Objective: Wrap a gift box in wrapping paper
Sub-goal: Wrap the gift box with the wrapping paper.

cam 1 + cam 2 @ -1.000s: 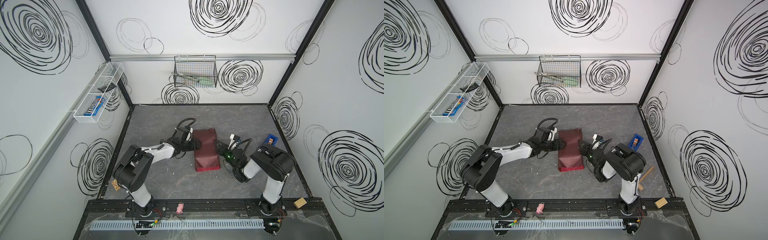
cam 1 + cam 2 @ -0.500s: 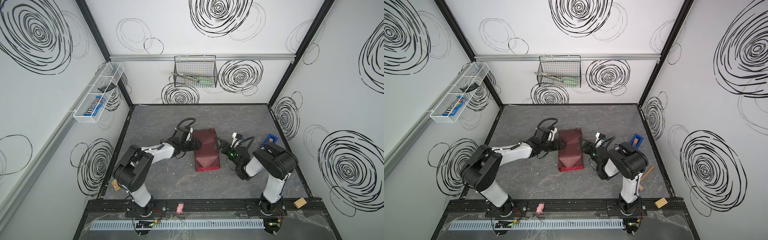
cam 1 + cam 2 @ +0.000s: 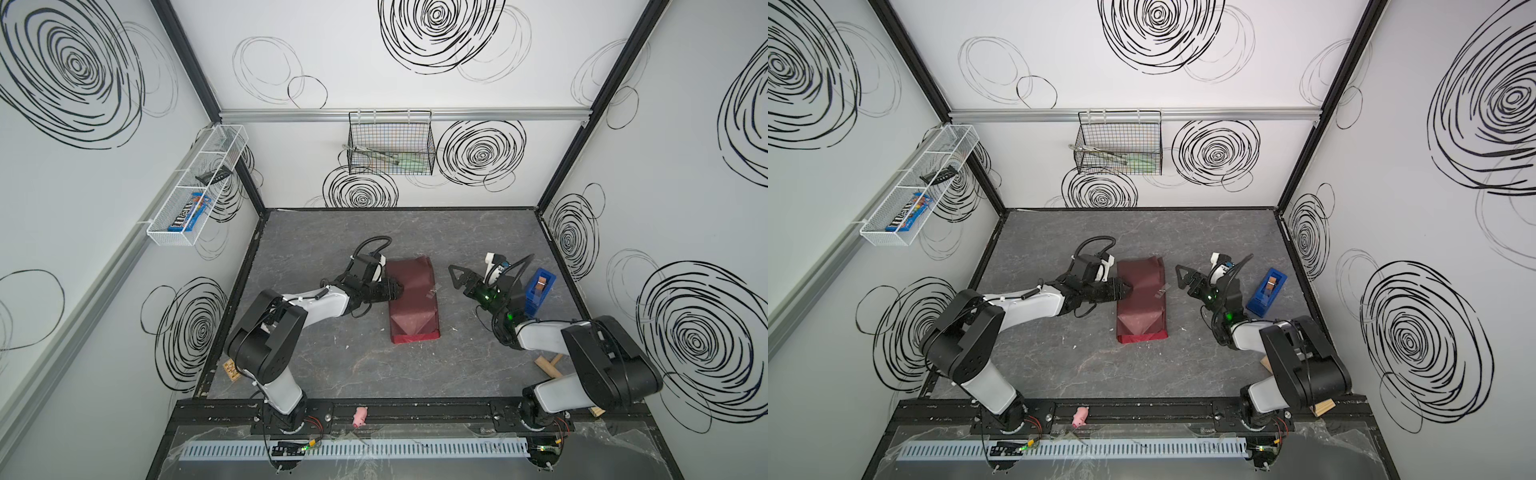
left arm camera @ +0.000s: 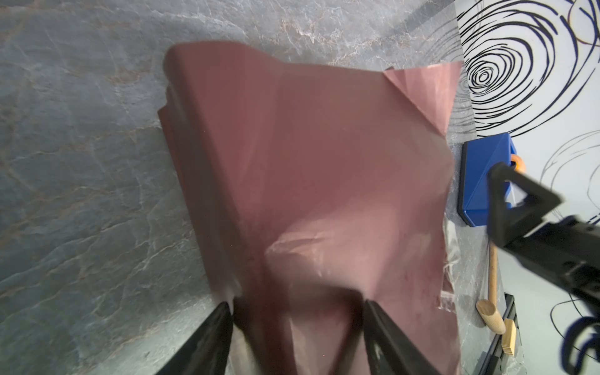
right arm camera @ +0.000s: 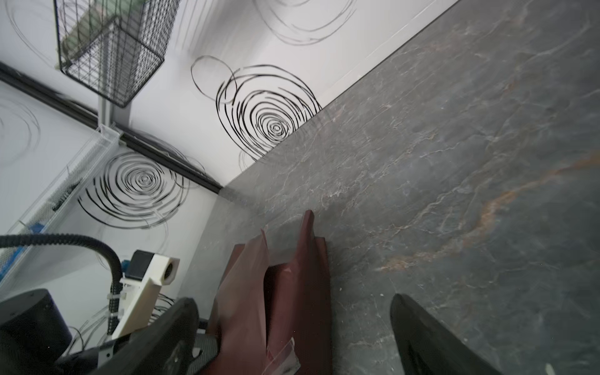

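wrapping paper (image 3: 413,299): maroon, folded into a long parcel mid-worktop (image 3: 332,365); near end creased into a triangle, far-end flaps (image 5: 306,227) standing loose.
gift box: hidden under the paper.
clear tape strip (image 3: 432,292): on the parcel's right edge.
left gripper (image 3: 394,288): at the parcel's left edge, jaws set apart, fingers (image 4: 376,328) against the paper; pinching or only pressing, cannot tell.
right gripper (image 3: 459,277): jaws spread wide, empty, just right of the parcel, not touching it.
tape dispenser (image 3: 540,286): blue, right of the right gripper.

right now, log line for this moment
paper: folded over, far end open | tape strip: on paper | left gripper: on paper, grip unclear | right gripper: open, clear of paper
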